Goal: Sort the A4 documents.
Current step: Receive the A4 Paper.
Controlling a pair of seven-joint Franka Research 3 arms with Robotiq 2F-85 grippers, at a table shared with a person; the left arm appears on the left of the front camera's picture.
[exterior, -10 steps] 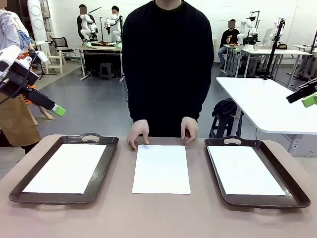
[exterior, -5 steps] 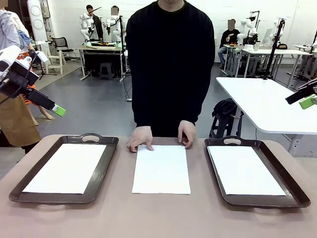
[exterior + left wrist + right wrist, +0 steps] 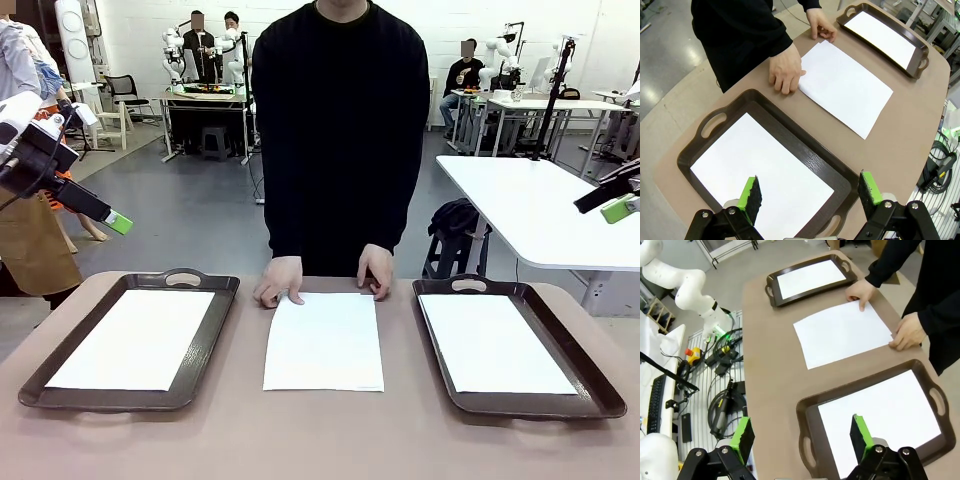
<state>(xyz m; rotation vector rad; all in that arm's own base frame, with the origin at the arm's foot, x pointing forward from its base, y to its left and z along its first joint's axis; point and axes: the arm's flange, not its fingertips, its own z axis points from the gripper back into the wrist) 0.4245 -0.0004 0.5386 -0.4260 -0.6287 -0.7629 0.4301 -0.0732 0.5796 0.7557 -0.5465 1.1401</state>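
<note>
Gaping empty, the left hand [image 3: 810, 186] and right hand [image 3: 800, 427] hover well above the A4 documents [image 3: 323, 342].

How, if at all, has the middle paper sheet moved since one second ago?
Yes, slightly: the middle sheet slid toward the left tray, narrowing the gap between them.

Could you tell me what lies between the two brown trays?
A loose A4 sheet, with the person's hands on its far edge; the front view shows it.

left tray [image 3: 207, 335]: document [image 3: 135, 338] inside | table [image 3: 320, 435], between trays: document [image 3: 324, 342] | right tray [image 3: 563, 340]: document [image 3: 495, 343] inside
</note>
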